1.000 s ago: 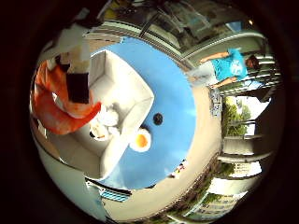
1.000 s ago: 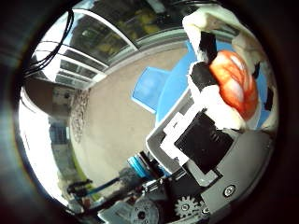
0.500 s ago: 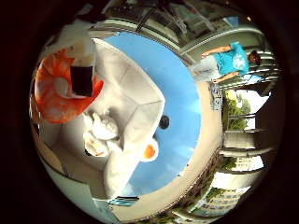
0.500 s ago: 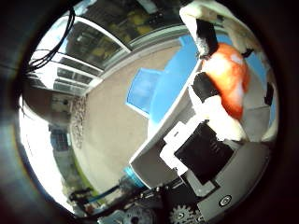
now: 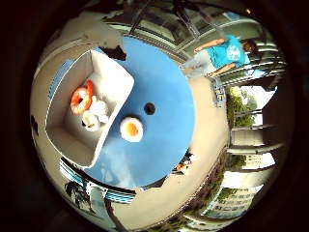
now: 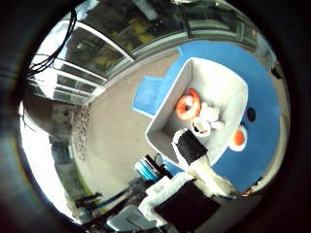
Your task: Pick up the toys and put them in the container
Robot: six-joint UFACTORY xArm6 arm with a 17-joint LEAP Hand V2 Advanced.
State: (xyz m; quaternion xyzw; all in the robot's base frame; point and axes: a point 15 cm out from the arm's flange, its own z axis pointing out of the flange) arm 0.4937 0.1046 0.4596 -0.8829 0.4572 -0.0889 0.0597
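Note:
A white container [image 5: 108,72] stands on a blue table top [image 5: 172,130]. In it lie an orange ring-like toy [image 5: 80,98] and white toys [image 5: 94,117]. A round orange-and-white toy [image 5: 131,129] lies on the blue top just beside the container. A small dark thing [image 5: 149,108] lies a little further away. Another small toy [image 5: 182,163] lies near the top's edge. In the thumb side view my hand [image 6: 197,167] is above and well away from the container [image 6: 225,82], its white and black fingers relaxed and holding nothing.
A smaller blue surface [image 6: 150,95] sits beside the table over a tan floor [image 6: 107,126]. Railings and glass walls [image 5: 217,43] ring the area.
The orange toy was close against my palm in my fingers; now it lies in the container. My hand has let go and pulled far back, so the container looks much smaller.

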